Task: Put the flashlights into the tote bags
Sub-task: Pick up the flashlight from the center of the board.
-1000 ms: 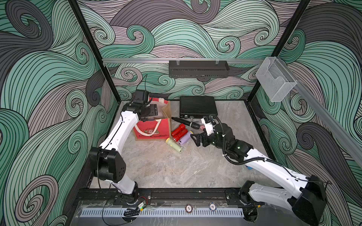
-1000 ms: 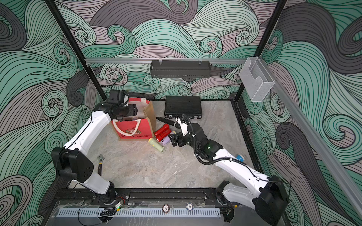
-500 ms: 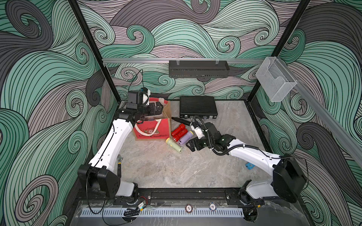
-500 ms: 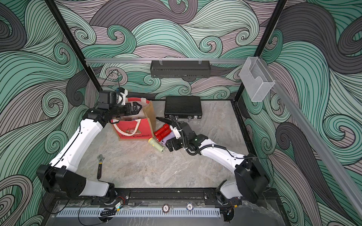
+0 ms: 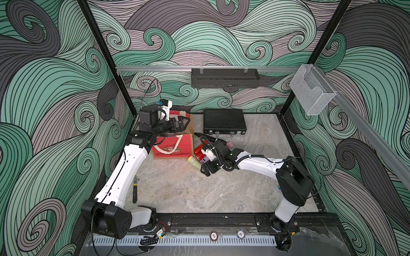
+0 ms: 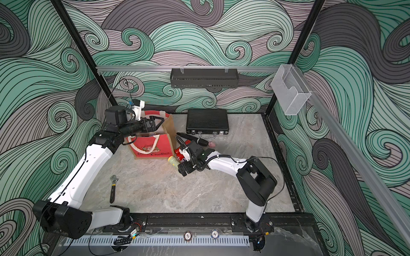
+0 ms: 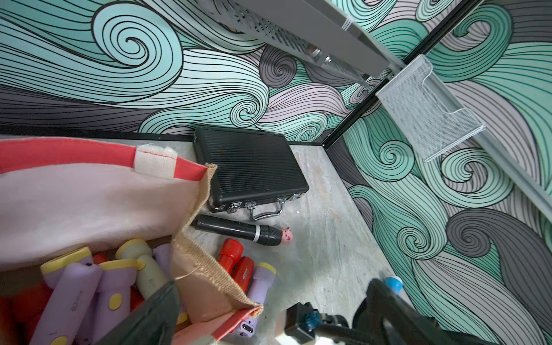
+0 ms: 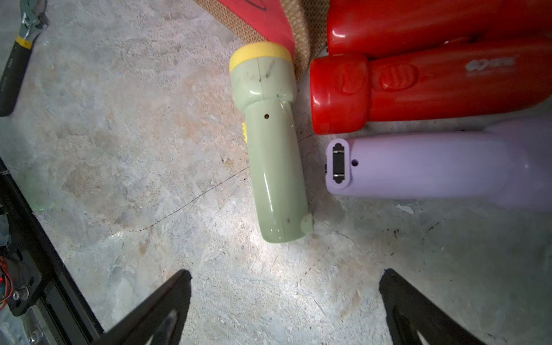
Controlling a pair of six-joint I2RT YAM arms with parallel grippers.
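The tote bag [image 5: 175,148] [image 6: 153,148] stands upright with its red front showing, and several lilac and pale green flashlights [image 7: 68,295] lie inside it. My left gripper [image 5: 185,123] [image 7: 268,316] hangs open above its mouth and holds nothing. Right of the bag, on the floor, lie a pale green flashlight [image 5: 194,161] [image 8: 271,149], two red ones [image 8: 418,86] and a lilac one [image 8: 433,164]. My right gripper [image 5: 205,170] [image 8: 283,298] is open just short of the green one's tail end. A blue flashlight [image 7: 393,283] lies farther right.
A black ribbed case [image 5: 224,122] lies at the back, with a black stick [image 7: 236,228] and a pink pig figure [image 7: 286,234] in front of it. A wrench [image 5: 134,192] lies by the left arm. The cell's walls stand close behind the bag.
My left gripper's jaws have opened wider above the bag. The right gripper has moved left and toward the front, from beside the lilac flashlight to the pale green one's tail.
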